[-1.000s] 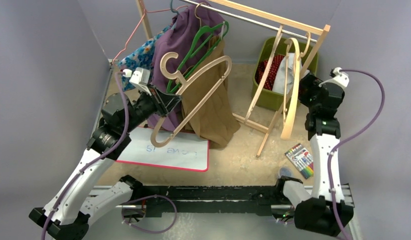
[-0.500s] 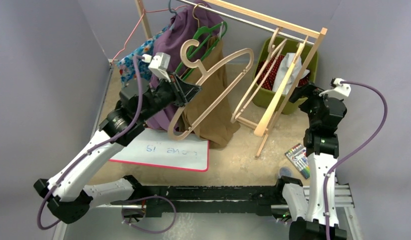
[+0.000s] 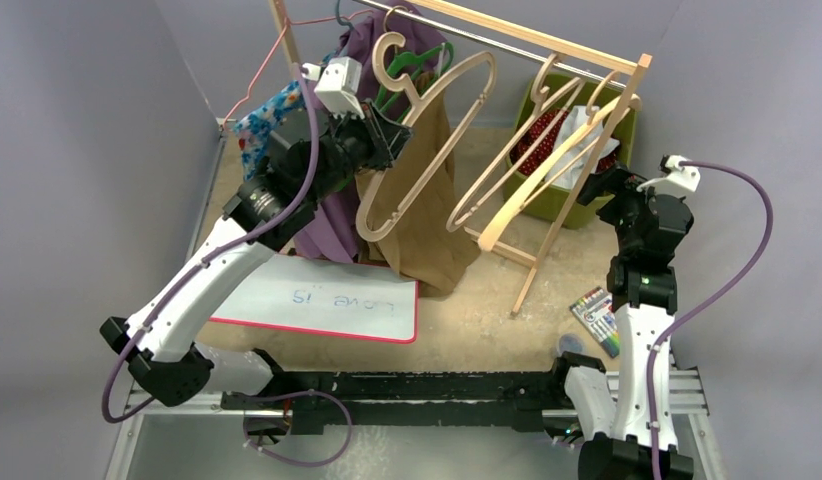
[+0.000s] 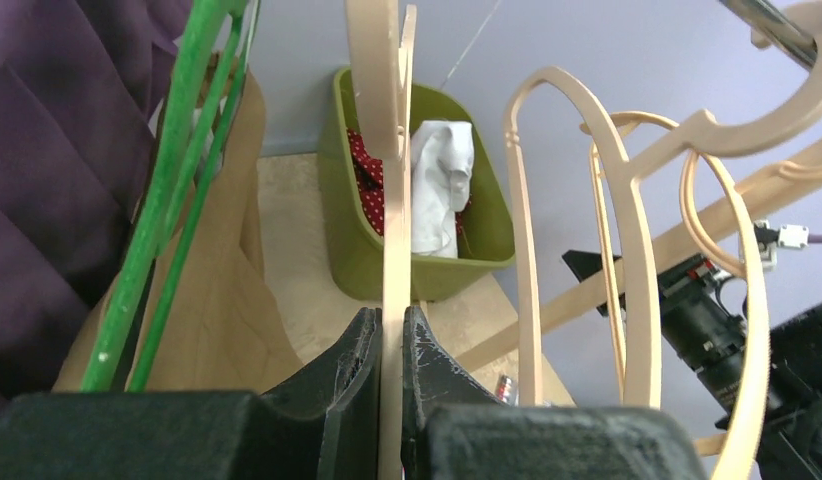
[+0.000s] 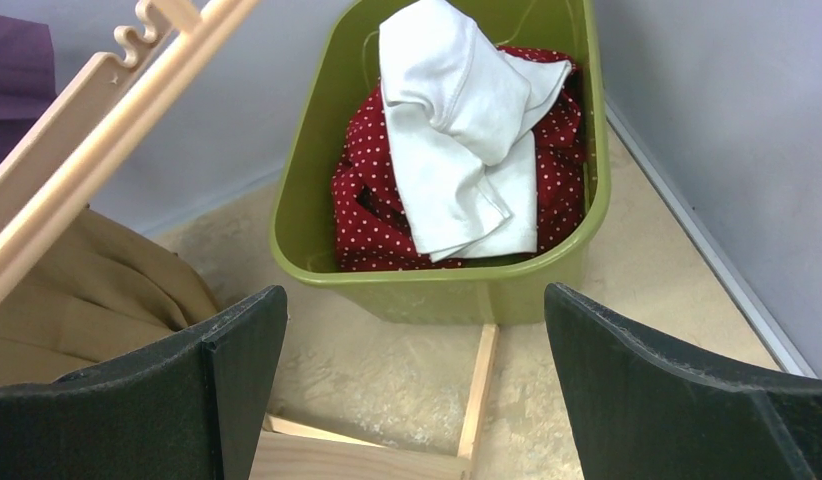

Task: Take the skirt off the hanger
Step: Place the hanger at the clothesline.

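Nearest the arm bases, a whiteboard (image 3: 327,300) with a red edge lies flat on the sandy, textured table top (image 3: 467,320), and a pack of markers (image 3: 599,320) sits to the right. Neither bears on the task.

The right gripper (image 5: 415,300) hangs with its jaws spread wide and nothing between them. It faces the green bin (image 5: 302,190), probably standing clear of the work.

The left gripper (image 4: 390,330) is raised beside the rail (image 3: 507,38), its ribbed black pads pinched tight on the shoulder of a pale wooden hanger (image 4: 392,200). The hanger is smooth, thin and curved, and it is bare. Held hook uppermost near the rail, it looks ready for rehanging.

Two more bare wooden hangers (image 3: 507,170) hang tilted from the rail. Behind the left gripper, a tan garment (image 3: 427,230) hangs on a green plastic hanger (image 4: 157,230) beside a purple garment (image 3: 327,220), both soft and draped.

The skirt (image 5: 372,215) is judged to be the red dotted cloth crumpled in the bin under a white cloth (image 5: 457,130). This cannot be confirmed.
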Controlling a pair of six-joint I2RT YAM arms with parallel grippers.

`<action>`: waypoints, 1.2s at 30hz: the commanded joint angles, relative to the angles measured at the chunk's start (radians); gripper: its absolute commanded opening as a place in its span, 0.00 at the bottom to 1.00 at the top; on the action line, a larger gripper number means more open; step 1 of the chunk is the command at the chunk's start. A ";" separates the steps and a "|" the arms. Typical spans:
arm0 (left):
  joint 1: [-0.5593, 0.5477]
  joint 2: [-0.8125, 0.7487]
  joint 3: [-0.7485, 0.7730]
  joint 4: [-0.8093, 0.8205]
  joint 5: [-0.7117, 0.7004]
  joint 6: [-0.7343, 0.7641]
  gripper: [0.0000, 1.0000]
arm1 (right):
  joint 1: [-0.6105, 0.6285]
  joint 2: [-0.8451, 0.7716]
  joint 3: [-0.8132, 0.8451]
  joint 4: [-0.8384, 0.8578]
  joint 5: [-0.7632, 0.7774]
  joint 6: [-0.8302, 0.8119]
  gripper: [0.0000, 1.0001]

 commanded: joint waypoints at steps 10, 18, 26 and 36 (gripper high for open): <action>-0.004 0.143 0.247 0.049 -0.024 0.049 0.00 | 0.002 -0.005 -0.003 0.052 -0.041 -0.019 0.99; -0.002 0.176 0.238 0.099 -0.015 0.033 0.00 | 0.002 -0.004 -0.009 0.061 -0.044 -0.017 0.99; -0.002 0.190 0.214 0.160 -0.026 -0.008 0.00 | 0.002 -0.007 -0.014 0.063 -0.044 -0.015 0.99; -0.006 0.191 0.145 0.286 -0.028 -0.130 0.00 | 0.002 -0.009 -0.016 0.063 -0.045 -0.013 0.99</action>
